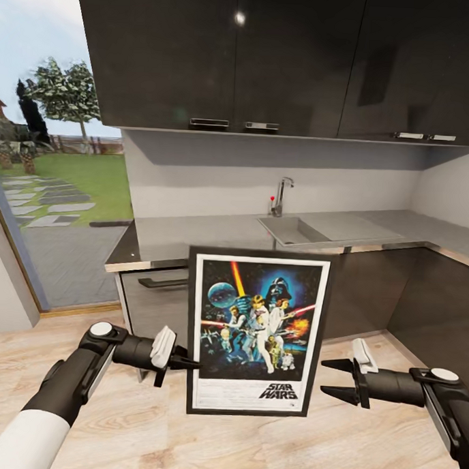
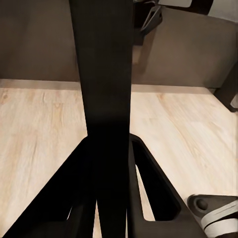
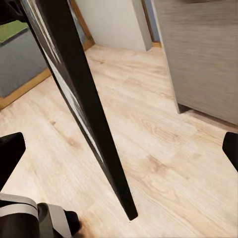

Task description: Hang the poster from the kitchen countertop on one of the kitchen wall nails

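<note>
"STAR WARS" logo, black, low on the poster (image 1: 257,331)

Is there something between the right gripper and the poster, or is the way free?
Nothing visible stands in the way. The right gripper is open beside the right edge of the poster, with only bare air and wooden floor behind the gap. The left gripper already holds the poster's left edge.

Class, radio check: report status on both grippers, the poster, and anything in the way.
Left gripper shut on poster's left edge. Right gripper open, clear of poster's right side. Poster upright, off the countertop, above the floor. No nail seen; nothing blocking.
</note>
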Controlling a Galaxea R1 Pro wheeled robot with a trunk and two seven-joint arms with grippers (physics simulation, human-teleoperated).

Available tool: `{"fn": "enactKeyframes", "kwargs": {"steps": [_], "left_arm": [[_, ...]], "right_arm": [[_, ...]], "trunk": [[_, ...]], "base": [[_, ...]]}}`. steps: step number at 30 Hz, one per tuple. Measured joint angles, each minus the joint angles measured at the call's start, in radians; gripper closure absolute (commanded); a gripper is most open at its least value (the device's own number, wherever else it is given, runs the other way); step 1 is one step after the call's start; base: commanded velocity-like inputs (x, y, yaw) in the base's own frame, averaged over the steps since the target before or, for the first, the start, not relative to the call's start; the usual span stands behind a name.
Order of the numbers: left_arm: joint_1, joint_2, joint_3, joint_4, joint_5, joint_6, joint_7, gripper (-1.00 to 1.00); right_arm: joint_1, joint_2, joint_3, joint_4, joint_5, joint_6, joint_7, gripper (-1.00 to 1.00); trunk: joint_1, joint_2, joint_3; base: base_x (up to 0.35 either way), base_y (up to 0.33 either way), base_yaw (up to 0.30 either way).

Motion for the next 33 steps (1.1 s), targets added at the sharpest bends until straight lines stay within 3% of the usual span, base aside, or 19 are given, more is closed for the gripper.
{"fn": "enactKeyframes", "kwargs": {"steps": [7,11,17,33], "left_arm": [[0.002,0.001,-0.005,0.001,0.001,0.000,0.000,1.00],[0.002,0.002,-0.005,0.001,0.001,0.000,0.000,1.00],[0.002,0.002,-0.005,0.002,0.001,0.000,0.000,1.00],[0.002,0.011,-0.005,0.002,0.002,0.000,0.000,1.00]], "right_arm": [[-0.002,0.001,0.012,0.000,-0.001,0.000,0.005,-1.00],[-0.002,0.001,0.065,-0.001,-0.001,-0.002,0.005,-1.00],[-0.002,0.001,0.100,0.000,-0.001,-0.015,0.004,-1.00],[0.000,0.004,0.112,0.000,-0.001,-0.025,0.004,-1.00]], "trunk": [[0.000,0.000,0.000],[0.000,0.000,0.000],[0.000,0.000,0.000],[0.000,0.000,0.000]], "base": [[0.000,0.000,0.000],[0.000,0.000,0.000],[0.000,0.000,0.000],[0.000,0.000,0.000]]}}
